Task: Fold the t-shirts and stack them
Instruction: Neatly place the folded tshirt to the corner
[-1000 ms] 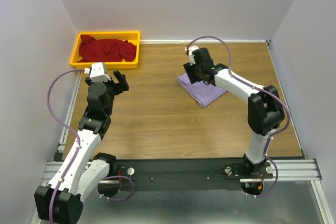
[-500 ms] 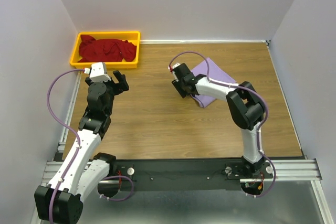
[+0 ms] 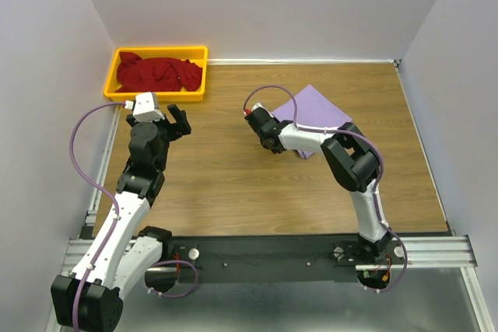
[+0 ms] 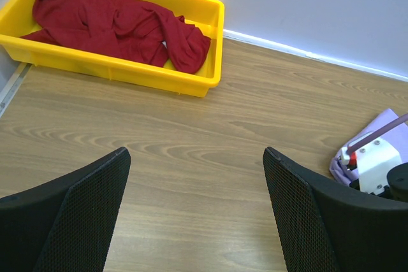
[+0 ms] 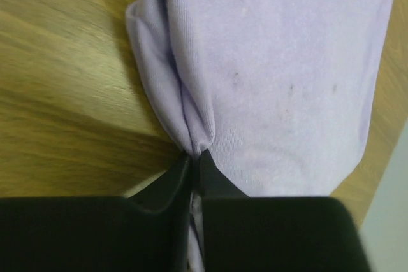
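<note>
Lavender shirt (image 3: 313,109) lies folded on the tabletop (image 3: 226,184), right of centre — the right tool (image 5: 193,156) has swung to its left corner and pinched shut on it, likely to reposition it. Left tool (image 4: 196,157) gapes open; red shirt (image 3: 158,72) sits in the bin (image 3: 159,96).

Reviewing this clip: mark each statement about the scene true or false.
1. The dark red cloth t-shirt lies crumpled in the yellow plastic bin. True.
2. The light lavender cloth t-shirt is stacked on the red one. False: it lies on the wooden table, apart from the bin.
3. The right gripper pinches an edge of the lavender shirt. True.
4. The left gripper holds the red shirt. False: it is open and empty, above bare wood.
</note>
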Controlling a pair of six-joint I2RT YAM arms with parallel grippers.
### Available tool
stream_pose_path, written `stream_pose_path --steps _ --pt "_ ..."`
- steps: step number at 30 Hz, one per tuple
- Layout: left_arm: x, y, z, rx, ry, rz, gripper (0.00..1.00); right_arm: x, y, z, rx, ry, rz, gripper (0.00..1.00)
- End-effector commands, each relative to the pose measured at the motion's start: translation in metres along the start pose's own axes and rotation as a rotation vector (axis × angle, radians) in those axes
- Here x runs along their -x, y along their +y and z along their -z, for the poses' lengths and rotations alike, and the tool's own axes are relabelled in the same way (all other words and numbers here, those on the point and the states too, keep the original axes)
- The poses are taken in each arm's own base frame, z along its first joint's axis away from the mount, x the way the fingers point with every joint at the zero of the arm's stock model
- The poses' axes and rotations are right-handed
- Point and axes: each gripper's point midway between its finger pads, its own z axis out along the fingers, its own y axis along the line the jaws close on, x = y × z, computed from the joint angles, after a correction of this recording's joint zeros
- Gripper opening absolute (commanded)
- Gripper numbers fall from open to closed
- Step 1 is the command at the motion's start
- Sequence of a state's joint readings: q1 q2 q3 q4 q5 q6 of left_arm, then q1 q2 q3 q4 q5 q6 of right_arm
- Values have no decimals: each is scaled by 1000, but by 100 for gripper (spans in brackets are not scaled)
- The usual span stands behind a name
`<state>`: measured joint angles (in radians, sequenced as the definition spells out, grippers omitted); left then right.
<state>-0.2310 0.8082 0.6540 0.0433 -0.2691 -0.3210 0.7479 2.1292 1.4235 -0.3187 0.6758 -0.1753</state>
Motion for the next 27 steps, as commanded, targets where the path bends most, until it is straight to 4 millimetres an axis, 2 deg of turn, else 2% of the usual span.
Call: stream_pose_path --steps 1,5,6,8,11,12,14,15,16,17,19,20,22,23,26,27 --pt "-4 1 -1 2 7 -14 92 -30 -14 -17 -113 89 110 6" --pt "-5 2 -1 5 12 -15 92 -35 -40 -31 -159 108 108 1" --pt "-4 1 -1 3 11 -15 92 -36 -55 -37 -177 115 88 1" --pt "-7 1 -2 2 19 -17 92 -37 -71 -45 -191 124 60 1" --pt "-8 1 -3 3 23 -18 92 -43 -107 -69 -229 146 33 1" --pt "-10 1 -3 5 27 -19 92 -40 -116 -72 -243 138 8 1" --pt "-12 2 -5 12 36 -22 92 -39 -128 -86 -249 141 26 1" --pt "-12 4 -6 22 39 -25 92 -43 -140 -101 -260 150 24 1" --pt "-14 4 -6 22 44 -27 92 -52 -142 -109 -259 170 34 1" --pt "-15 6 -6 33 48 -29 91 -45 -153 -117 -274 158 18 1" --pt "-21 8 -5 39 60 -32 91 -48 -172 -133 -295 168 23 1" --pt "-22 9 -5 40 63 -31 91 -49 -182 -147 -317 181 28 1" --pt "-23 9 -5 41 65 -30 91 -47 -194 -159 -342 183 24 1" --pt "-23 10 -7 47 64 -34 91 -41 -207 -169 -363 171 4 1" --pt "-30 11 -12 58 87 -44 91 -35 -221 -185 -393 161 -8 1" --pt "-31 11 -13 59 92 -47 91 -41 -214 -198 -385 173 5 1"
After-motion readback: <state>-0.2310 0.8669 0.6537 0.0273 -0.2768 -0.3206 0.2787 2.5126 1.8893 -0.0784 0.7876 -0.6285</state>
